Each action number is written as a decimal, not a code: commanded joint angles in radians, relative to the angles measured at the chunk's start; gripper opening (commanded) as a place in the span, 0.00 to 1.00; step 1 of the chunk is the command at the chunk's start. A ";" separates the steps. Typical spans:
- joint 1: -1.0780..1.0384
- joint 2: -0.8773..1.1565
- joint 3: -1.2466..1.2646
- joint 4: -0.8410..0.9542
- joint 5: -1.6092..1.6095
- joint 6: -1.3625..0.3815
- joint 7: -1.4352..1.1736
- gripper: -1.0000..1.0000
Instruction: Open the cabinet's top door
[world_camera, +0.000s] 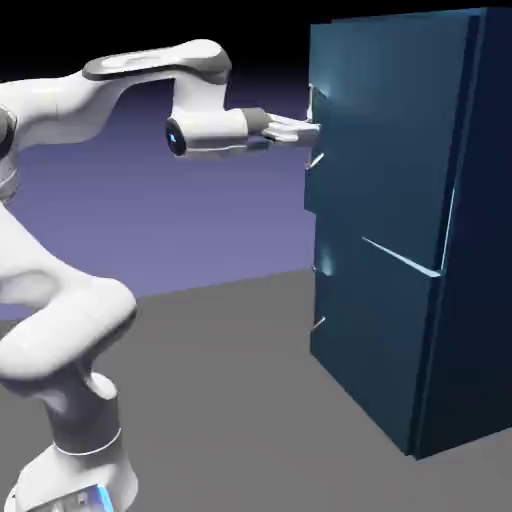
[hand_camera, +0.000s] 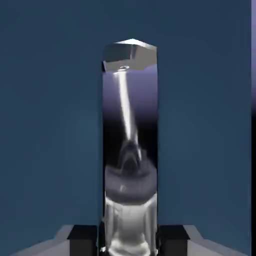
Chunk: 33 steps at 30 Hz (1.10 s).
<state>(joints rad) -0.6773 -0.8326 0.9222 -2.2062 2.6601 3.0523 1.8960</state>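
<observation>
Hand view: fingers (hand_camera: 129, 245) clenched on handle (hand_camera: 130, 140); top door (hand_camera: 50, 125) fills surroundings.

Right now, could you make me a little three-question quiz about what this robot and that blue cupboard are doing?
1. True or false: the gripper is closed on the handle of the top door.
2. The arm reaches out: A) level, B) straight down, C) straight up?
3. Fill in: the cabinet has ___ stacked doors.

Key: 1 true. 2 A. 3 two.
</observation>
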 joint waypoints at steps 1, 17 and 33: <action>0.036 0.000 -0.027 -0.022 -0.016 -0.013 0.001 0.00; 0.616 -0.122 -0.512 -0.366 -0.436 -0.169 0.129 0.00; 0.859 -0.448 -0.933 -0.628 -1.131 -0.416 0.496 0.00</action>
<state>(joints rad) 0.1815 -1.2810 -0.0111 -2.8344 1.5273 2.6371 2.3916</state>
